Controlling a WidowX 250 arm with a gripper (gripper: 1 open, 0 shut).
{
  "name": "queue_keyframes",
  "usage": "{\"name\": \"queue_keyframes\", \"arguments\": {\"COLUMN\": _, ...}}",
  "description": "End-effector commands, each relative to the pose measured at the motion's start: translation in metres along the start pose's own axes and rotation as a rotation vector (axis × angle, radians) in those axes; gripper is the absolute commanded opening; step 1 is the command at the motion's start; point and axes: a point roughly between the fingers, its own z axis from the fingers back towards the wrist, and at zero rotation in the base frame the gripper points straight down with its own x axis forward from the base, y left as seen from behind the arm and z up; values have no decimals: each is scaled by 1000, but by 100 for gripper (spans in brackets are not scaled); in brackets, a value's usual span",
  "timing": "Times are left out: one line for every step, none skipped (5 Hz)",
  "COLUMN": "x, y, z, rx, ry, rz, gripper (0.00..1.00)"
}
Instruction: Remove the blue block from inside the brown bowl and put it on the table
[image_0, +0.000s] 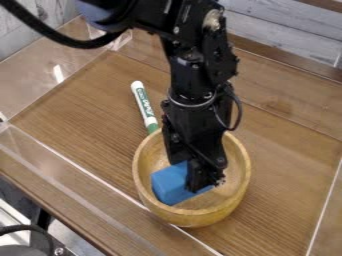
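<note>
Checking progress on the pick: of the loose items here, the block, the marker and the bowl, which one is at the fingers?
The blue block, inside the brown bowl; the fingers reach down beside it. The white-and-green marker lies on the table outside the bowl.
</note>
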Motion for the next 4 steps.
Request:
{"name": "queue_keyframes", "arguments": {"x": 12, "y": 6, "z": 19, "rx": 25, "ry": -72, "rz": 12, "gripper": 0}}
{"name": "queue_keyframes", "arguments": {"x": 11, "y": 8, "z": 24, "rx": 28, "ry": -73, "rz": 23, "gripper": 0}}
{"name": "queue_keyframes", "arguments": {"x": 11, "y": 10, "z": 31, "rx": 33, "ry": -74, "rz": 33, "gripper": 0}}
{"name": "queue_keyframes", "arguments": {"x": 13, "y": 13, "z": 34, "rx": 35, "ry": -79, "rz": 34, "gripper": 0}}
